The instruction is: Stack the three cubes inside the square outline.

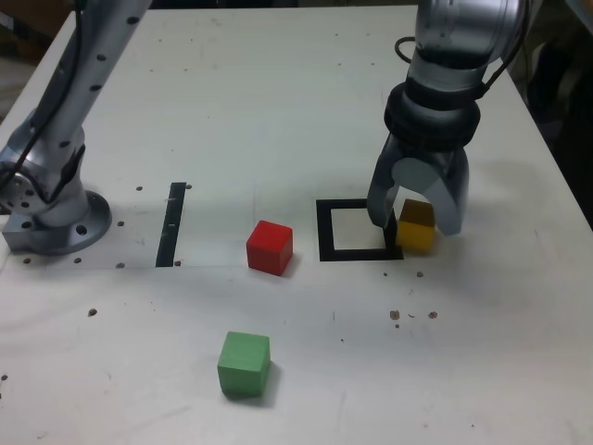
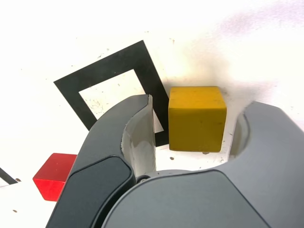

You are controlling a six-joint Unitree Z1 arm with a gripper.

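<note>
Three small matte solid cubes, one of each colour, none stacked. One square outline, one narrow black strip, one arm base, one gripper.

Going by the exterior view's left to right: grey metal arm base (image 1: 51, 218) bolted at the surface's (image 1: 232, 83) edge; narrow straight black tape strip (image 1: 172, 223) running toward and away from the camera; green cube (image 1: 245, 364) nearest the camera, alone, well apart from the rest; red cube (image 1: 270, 247) between strip and outline, turned a bit but with one face mostly toward the camera; flat black-bordered square outline with white centre (image 1: 325, 232), nothing inside it; yellow cube (image 1: 416, 225) just outside the outline's right border, touching or overlapping the border edge in the wrist view (image 2: 196, 118), sitting flat, faces roughly square to the outline.

Grey two-jaw gripper (image 1: 414, 222) points down over the yellow cube, jaws spread on either side of it. Wrist view shows clear gaps between both jaw faces and the cube, so no pinch. One jaw stands over the outline's right border, partly hiding that corner.

Dark specks and small holes dot the white surface.
</note>
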